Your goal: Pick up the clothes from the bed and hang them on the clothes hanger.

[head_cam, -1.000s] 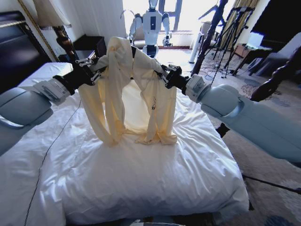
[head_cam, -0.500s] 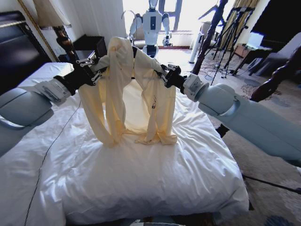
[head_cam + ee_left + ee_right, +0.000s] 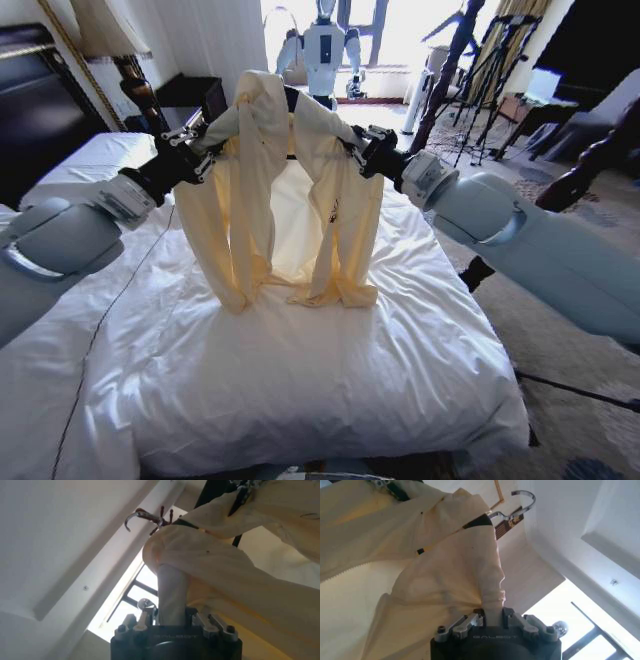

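The clothes (image 3: 255,200), a pale yellow hooded top, hang spread between my two grippers above the bed (image 3: 300,380), with the sleeves and hem still resting on the white duvet. My left gripper (image 3: 203,140) is shut on one shoulder of the top and my right gripper (image 3: 356,148) on the other. A small dark mark shows on the chest. In the left wrist view the fabric (image 3: 215,566) runs up from the gripper (image 3: 172,617) to the clothes hanger (image 3: 147,517), whose metal hook pokes out of the neck. The right wrist view shows the hanger (image 3: 512,508) above the gripper (image 3: 492,613).
A dark headboard (image 3: 30,100) and a lamp (image 3: 110,40) stand at the far left. Another robot (image 3: 325,45) is by the bright window, with tripods (image 3: 485,70) to its right. A thin cable (image 3: 100,335) crosses the duvet.
Both arms have lifted the top a little higher. The right gripper has moved up and outward, spreading the shoulders wider.
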Robot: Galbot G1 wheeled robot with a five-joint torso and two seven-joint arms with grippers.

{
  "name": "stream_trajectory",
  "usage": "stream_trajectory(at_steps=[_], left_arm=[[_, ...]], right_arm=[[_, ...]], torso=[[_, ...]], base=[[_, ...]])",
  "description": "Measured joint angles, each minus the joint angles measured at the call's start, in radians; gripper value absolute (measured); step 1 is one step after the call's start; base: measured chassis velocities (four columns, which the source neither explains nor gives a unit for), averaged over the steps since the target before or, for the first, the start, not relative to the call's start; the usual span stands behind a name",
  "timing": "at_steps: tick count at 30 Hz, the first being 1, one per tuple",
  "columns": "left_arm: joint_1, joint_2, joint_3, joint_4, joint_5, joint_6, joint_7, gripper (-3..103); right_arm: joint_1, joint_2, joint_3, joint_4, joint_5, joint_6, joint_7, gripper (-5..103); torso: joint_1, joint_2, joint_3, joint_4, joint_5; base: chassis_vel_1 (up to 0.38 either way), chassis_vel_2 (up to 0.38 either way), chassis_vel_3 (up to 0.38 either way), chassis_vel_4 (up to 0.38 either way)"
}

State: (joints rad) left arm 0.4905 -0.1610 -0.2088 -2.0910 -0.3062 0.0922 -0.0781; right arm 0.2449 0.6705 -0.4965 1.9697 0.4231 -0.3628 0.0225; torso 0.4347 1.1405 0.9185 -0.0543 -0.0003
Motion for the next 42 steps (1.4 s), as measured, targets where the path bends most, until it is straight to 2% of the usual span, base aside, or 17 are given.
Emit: stream_trajectory(at_steps=[4,5,7,10,13,16,22,24,25,28,29,32,33,39,40,41,42], left_arm=[[0.001,-0.001,0.001,0.001,0.005,0.007,-0.015,56],[0.001,-0.001,0.001,0.001,0.005,0.007,-0.015,56],[0.000,-0.001,0.001,0.004,0.011,0.008,-0.023,66],[0.000,-0.001,0.001,0.004,0.016,0.009,-0.028,72],[0.001,-0.003,0.000,0.005,0.021,0.009,-0.035,88],[0.002,-0.005,-0.002,0.005,0.023,0.009,-0.041,97],[0.001,-0.016,-0.012,0.016,0.021,0.009,-0.053,100],[-0.003,-0.029,-0.015,0.033,0.020,0.009,-0.057,100],[-0.003,-0.029,-0.015,0.033,0.020,0.009,-0.057,100],[-0.007,-0.070,-0.015,0.062,0.020,0.009,-0.059,100],[-0.007,-0.070,-0.015,0.062,0.020,0.009,-0.059,100],[-0.008,-0.130,-0.018,0.092,0.022,0.011,-0.063,100],[-0.008,-0.130,-0.018,0.092,0.022,0.011,-0.063,100],[0.021,-0.204,-0.036,0.112,0.032,0.014,-0.083,100],[0.021,-0.204,-0.036,0.112,0.032,0.014,-0.083,100],[0.034,-0.221,-0.039,0.110,0.037,0.013,-0.091,100],[0.034,-0.221,-0.039,0.110,0.037,0.013,-0.091,100]], right_arm=[[0.001,-0.005,0.004,-0.001,-0.004,0.002,0.000,15],[0.001,-0.005,0.004,-0.001,-0.004,0.002,0.000,15],[0.004,-0.012,0.009,-0.002,-0.008,0.005,-0.001,15],[0.006,-0.018,0.017,-0.003,-0.010,0.008,-0.002,15],[0.010,-0.029,0.036,-0.005,-0.015,0.014,-0.006,15],[0.010,-0.038,0.054,-0.006,-0.020,0.020,-0.008,15],[0.012,-0.095,0.116,0.007,-0.019,0.025,-0.018,15],[0.008,-0.162,0.168,0.023,-0.013,0.034,-0.034,15],[0.008,-0.162,0.168,0.023,-0.013,0.034,-0.034,15],[-0.007,-0.303,0.233,0.056,0.022,0.046,-0.050,15],[-0.007,-0.303,0.233,0.056,0.022,0.046,-0.050,15],[-0.011,-0.462,0.280,0.089,0.082,0.068,-0.052,15],[-0.011,-0.462,0.280,0.089,0.082,0.068,-0.052,15],[0.039,-0.740,0.319,0.143,0.191,0.094,-0.053,15],[0.039,-0.740,0.319,0.143,0.191,0.094,-0.053,15],[0.075,-0.805,0.313,0.149,0.216,0.100,-0.058,15],[0.075,-0.805,0.313,0.149,0.216,0.100,-0.058,15]], torso=[[0.000,0.000,0.000,0.0000,-0.0001],[0.000,0.000,0.000,0.0000,-0.0001],[0.000,0.000,0.000,0.0000,-0.0001],[0.000,0.000,0.000,-0.0001,0.0000],[0.000,0.000,0.000,0.0000,0.0000],[0.000,0.000,0.000,0.0000,0.0000],[0.000,0.000,0.000,0.0001,0.0000],[0.000,0.000,0.000,0.0003,0.0002],[0.000,0.000,0.000,0.0003,0.0002],[0.000,0.000,0.000,-0.0001,0.0002],[0.000,0.000,0.000,-0.0001,0.0002],[0.000,0.000,0.000,-0.0003,0.0005],[0.000,0.000,0.000,-0.0003,0.0005],[0.000,0.000,0.000,-0.0002,0.0004],[0.000,0.000,0.000,-0.0002,0.0004],[0.000,0.000,0.000,-0.0001,0.0003],[0.000,0.000,0.000,-0.0001,0.0003]], base=[[0.000,0.000,0.000,0.000],[0.000,0.000,0.000,0.000],[0.000,0.000,0.000,0.000],[0.000,0.000,0.000,0.000],[0.000,0.000,0.000,0.000],[0.000,0.000,0.000,0.000],[0.000,0.000,0.000,0.000],[0.000,0.000,0.000,0.000],[0.000,0.000,0.000,0.000],[0.000,0.000,0.000,0.000],[0.000,0.000,0.000,0.000],[0.000,0.000,0.000,0.000],[0.000,0.000,0.000,0.000],[0.000,0.000,0.000,0.000],[0.000,0.000,0.000,0.000],[0.000,0.000,0.000,0.000],[0.000,0.000,0.000,0.000]])
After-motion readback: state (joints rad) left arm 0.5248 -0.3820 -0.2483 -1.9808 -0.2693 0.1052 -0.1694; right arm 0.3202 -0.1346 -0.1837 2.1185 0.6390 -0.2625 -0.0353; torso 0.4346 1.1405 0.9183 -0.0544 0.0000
